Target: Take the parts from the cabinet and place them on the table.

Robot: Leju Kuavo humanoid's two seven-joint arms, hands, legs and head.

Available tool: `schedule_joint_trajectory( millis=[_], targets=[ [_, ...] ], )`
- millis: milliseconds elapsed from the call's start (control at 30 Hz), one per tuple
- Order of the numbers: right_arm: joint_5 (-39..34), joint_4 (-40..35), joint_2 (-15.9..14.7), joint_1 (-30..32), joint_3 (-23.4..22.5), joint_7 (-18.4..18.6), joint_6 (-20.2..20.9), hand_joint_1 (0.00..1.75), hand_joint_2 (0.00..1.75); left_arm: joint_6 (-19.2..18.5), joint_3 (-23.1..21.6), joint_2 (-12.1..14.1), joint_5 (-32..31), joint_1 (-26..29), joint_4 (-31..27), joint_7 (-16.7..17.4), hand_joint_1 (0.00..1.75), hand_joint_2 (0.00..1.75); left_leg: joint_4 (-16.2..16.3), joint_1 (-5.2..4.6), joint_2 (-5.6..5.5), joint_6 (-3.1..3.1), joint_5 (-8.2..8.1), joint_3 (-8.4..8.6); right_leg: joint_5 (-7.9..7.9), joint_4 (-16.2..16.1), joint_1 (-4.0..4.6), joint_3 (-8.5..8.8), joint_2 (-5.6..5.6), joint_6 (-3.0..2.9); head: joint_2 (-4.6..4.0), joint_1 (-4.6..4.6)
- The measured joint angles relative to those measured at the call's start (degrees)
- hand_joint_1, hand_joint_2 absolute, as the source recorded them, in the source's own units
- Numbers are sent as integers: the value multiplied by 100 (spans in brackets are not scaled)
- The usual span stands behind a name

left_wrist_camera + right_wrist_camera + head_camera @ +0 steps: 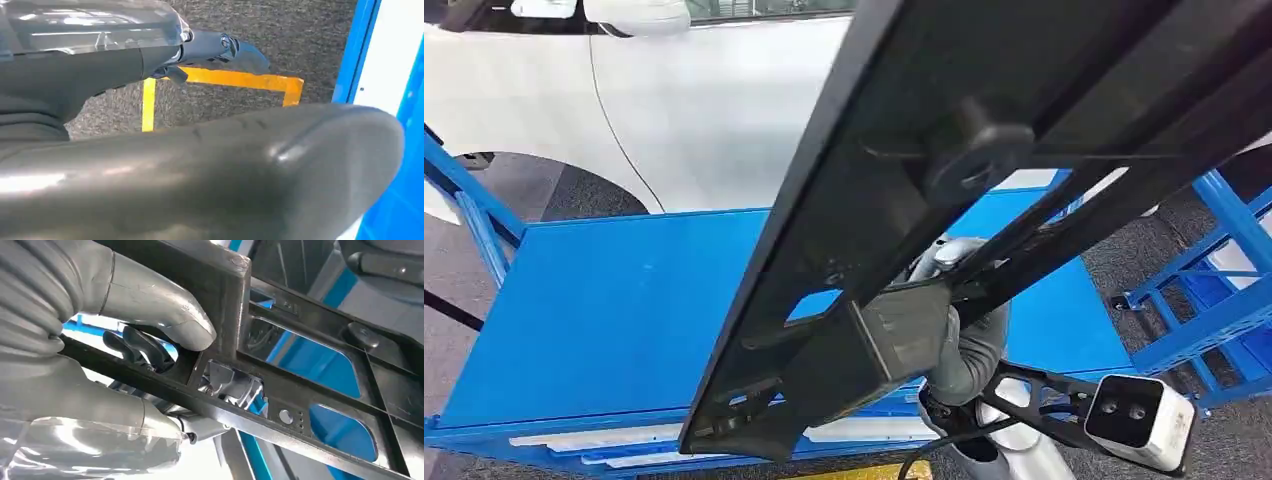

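Item: black frame part (944, 190), crossing the frame centre above the blue worktop (614, 320), clamped in right hand (964, 340) fingers (160, 315); left hand fingers' state cannot be told; lower level, release only once seated.

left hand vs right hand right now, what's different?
The right hand grips the black frame part, thumb pressed on a bar and fingers curled through an opening; the left hand holds nothing visible. The right hand is raised over the blue table; the left hand hangs over grey carpet with yellow floor tape. How far the left hand's fingers are closed I cannot tell. Both wear grey covers.
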Motion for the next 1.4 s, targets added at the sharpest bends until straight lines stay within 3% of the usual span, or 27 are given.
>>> schedule_joint_trajectory(
  millis=[67, 100, 167, 200, 233, 267, 367, 400, 500, 533, 600, 667, 700, 733, 800, 867, 900, 933, 1033, 1067, 1100, 1167, 1200, 1233, 1300, 1367, 1400],
  targets=[
    [0, -11, 4, -3, 0, 0, 2, 175, 175, -4, 2, 0, 0, 0, 0, 0, 0, 0, 124, 13, 14, -65, -115, -38, 40, -72, -44, 42, -17, -70, 0, 0],
    [0, -11, 13, -7, 0, 0, 2, 175, 175, -9, 2, -6, 0, -10, -2, 0, 0, 0, 428, 17, 17, -88, -322, -172, 36, -73, -44, 41, -24, -99, 0, 0],
    [0, -11, 20, 3, 0, 2, 2, 175, 175, -7, 2, -4, 0, -2, 0, 0, 0, 0, 1434, 21, 18, -127, -793, -641, 29, -68, -27, 33, -32, -121, 0, 0],
    [0, -11, 20, 9, 0, 2, 2, 175, 175, -4, 2, -4, 0, 5, 0, 0, 0, 0, 1806, 20, 17, -133, -893, -820, 28, -66, -17, 31, -32, -123, 0, 0],
    [0, -11, 20, 16, 0, 2, 2, 175, 175, -4, 2, -4, 0, 10, 0, 0, 0, 0, 1907, 20, 18, -130, -847, -881, 27, -65, -13, 36, -31, -125, 0, 0],
    [0, -11, 20, 16, 0, 2, 2, 175, 175, -4, 2, -4, 0, 10, 0, 0, 0, 0, 1709, 20, 18, -116, -680, -804, 22, -64, -10, 45, -29, -129, 0, 0],
    [0, -11, 22, 15, 0, 2, 2, 175, 175, -4, 2, 0, 0, 2, 0, 0, 0, 0, 142, 14, 20, -30, 63, -53, -6, -63, -5, 101, -20, -99, 0, 0],
    [0, -11, 22, 14, 0, 2, 2, 175, 175, -4, 2, 4, 0, -5, 0, 0, 0, 0, 0, -30, 18, -3, -24, 13, -19, -45, 39, 88, -17, -70, 0, 0],
    [-582, -11, -13, 85, 28, 652, -61, 175, 175, -24, -69, 46, -37, -15, 0, 412, 0, 0, 32, -45, 4, 54, 33, -10, 32, -57, 8, 74, -16, 9, 0, 0],
    [-713, -9, -57, 171, 59, 719, -101, 175, 175, -39, -138, 50, -44, -18, 0, 505, 0, 0, -29, -6, 4, 115, 72, -6, 34, -60, 32, 79, -14, 39, 0, 0],
    [-789, -9, -212, 327, 77, 590, -120, 175, 175, -77, -221, 74, -55, -39, 0, 590, 0, 0, -71, 21, 16, 191, 135, -34, -298, 220, 11, -31, -11, 110, 0, 2],
    [-863, -9, -356, 408, 122, 446, -136, 175, 175, -100, -295, 90, -55, -54, 0, 640, 0, 0, -62, 10, 24, 218, 171, -116, -867, 1178, -19, -433, -10, 149, 0, 0],
    [-909, -9, -409, 451, 142, 413, -146, 175, 175, -101, -315, 92, -55, -56, 0, 662, 0, 0, -56, 8, 30, 215, 192, -153, -1029, 1581, -30, -588, -11, 165, 0, 0],
    [-958, -4, -472, 488, 162, 374, -164, 175, 175, -98, -321, 94, -52, -56, 0, 682, 0, 0, -48, 8, 31, 210, 213, -190, -1039, 1774, -43, -638, -13, 179, 0, 2],
    [-1027, 4, -568, 500, 168, 341, -203, 175, 175, -87, -326, 94, -50, -54, 0, 691, 0, 0, -19, 9, 31, 186, 249, -255, -716, 1301, -76, -322, -16, 191, 0, 2],
    [-1036, 4, -608, 494, 170, 337, -210, 175, 175, -85, -341, 94, -48, -61, 0, 706, 0, 0, 29, 10, 23, 152, 275, -302, -341, 204, -90, 352, -18, 168, 0, 0],
    [-1038, 4, -623, 485, 170, 332, -210, 175, 175, -83, -350, 94, -48, -62, 0, 706, 0, 0, 52, -13, 13, 115, 290, -338, -410, -74, -64, 505, -9, 136, 0, 2],
    [-1040, 4, -636, 492, 173, 330, -212, 175, 175, -83, -356, 94, -48, -65, 0, 710, 0, 0, 41, -10, 9, 79, 317, -329, -280, 14, -36, 435, 1, 103, 0, 0],
    [-1056, 7, -671, 488, 173, 304, -212, 175, 175, -81, -361, 96, -48, -57, 0, 717, 0, 0, 18, -20, 5, -50, 426, -372, -244, -61, -49, 363, -4, -15, 0, 2],
    [-1060, 7, -677, 474, 175, 299, -212, 175, 175, -83, -363, 101, -46, -54, -2, 721, 0, 0, 85, 15, 7, -72, 328, -419, -179, -83, -72, 320, -30, -72, 0, 0],
    [-1060, 7, -682, 475, 175, 297, -212, 175, 175, -81, -365, 96, -46, -55, -2, 721, 0, 0, 262, 15, 20, -97, 66, -504, -133, -83, -66, 261, -32, -117, 0, 0],
    [-1062, 7, -691, 483, 177, 295, -212, 175, 175, -81, -365, 96, -46, -61, 0, 721, 0, 0, 1099, 25, 21, -151, -567, -782, -39, -81, -47, 141, -41, -154, 0, 0],
    [-1062, 7, -695, 485, 179, 295, -212, 175, 175, -81, -365, 98, -46, -64, 0, 721, 0, 0, 1587, 24, 21, -172, -800, -915, 11, -74, -33, 70, -46, -159, 0, 0],
    [-1062, 9, -697, 489, 181, 293, -212, 175, 175, -81, -365, 98, -46, -63, 0, 721, 0, 0, 1902, 24, 21, -177, -876, -964, 60, -66, -23, 1, -46, -158, 0, 0],
    [-1062, 20, -708, 492, 188, 295, -212, 175, 175, -81, -367, 96, -46, -62, 0, 721, 0, 0, 1688, 23, 21, -155, -626, -667, 140, -51, -8, -117, -47, -147, 0, 0],
    [-1073, 22, -724, 490, 188, 293, -212, 175, 175, -81, -367, 98, -46, -72, 0, 721, 0, 0, 625, 16, 21, -92, -274, 81, 209, -28, 9, -206, -45, -129, 0, 0],
    [-1102, 20, -723, 490, 190, 291, -212, 175, 175, -79, -367, 114, -46, -86, 0, 721, 0, 0, 119, 0, 18, -31, -346, 415, 238, -14, 8, -223, -47, -115, 0, 0]
  ],
)
